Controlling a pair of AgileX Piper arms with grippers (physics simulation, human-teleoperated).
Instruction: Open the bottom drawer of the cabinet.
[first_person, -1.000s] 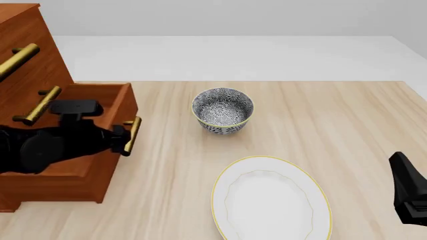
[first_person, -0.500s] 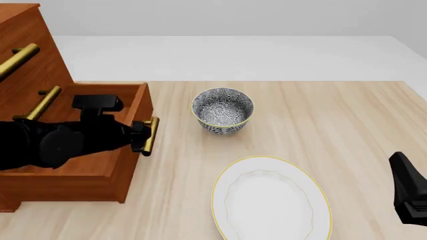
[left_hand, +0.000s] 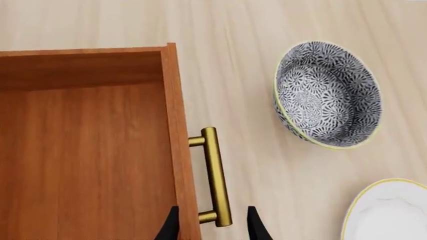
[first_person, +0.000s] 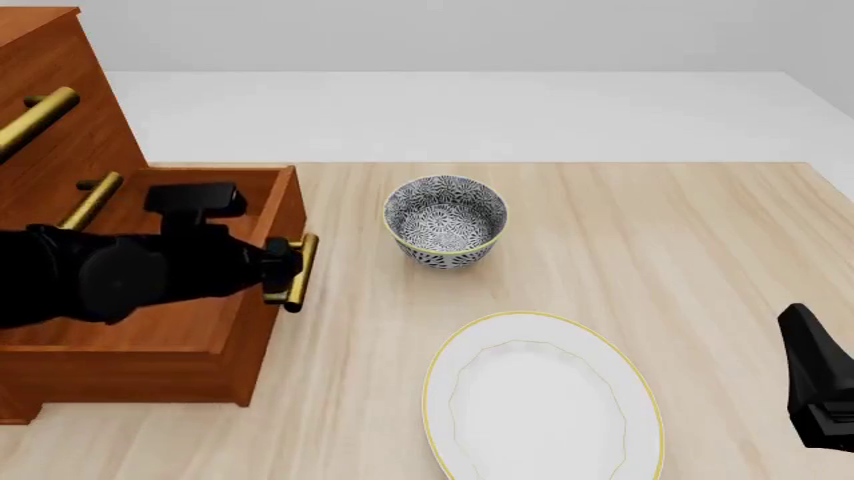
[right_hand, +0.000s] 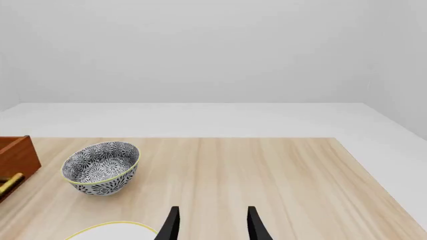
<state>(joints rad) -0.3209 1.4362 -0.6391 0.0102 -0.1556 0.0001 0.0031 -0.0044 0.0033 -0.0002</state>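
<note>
The cabinet (first_person: 54, 60) stands at the table's left. Its bottom drawer (first_person: 160, 350) is pulled out toward the bowl, and its bare inside shows in the left wrist view (left_hand: 100, 150). The drawer's brass bar handle (first_person: 300, 270) is on its front. My left gripper (first_person: 278, 268) is at that handle. In the left wrist view the left gripper (left_hand: 211, 227) is open, its jaws astride the drawer's front wall and one end of the handle (left_hand: 215, 175). My right gripper (first_person: 801, 325) is open and empty at the right front (right_hand: 211, 225).
A patterned bowl (first_person: 446, 220) stands just right of the open drawer. A white plate with a yellow rim (first_person: 541, 400) lies at the front middle. The two upper drawers are shut, and their brass handles (first_person: 34, 115) stick out above the open drawer.
The bottom drawer slid further out toward the bowl with my left gripper at its handle, then stopped. In the last half second the left arm rose slightly. The right arm has not moved.
</note>
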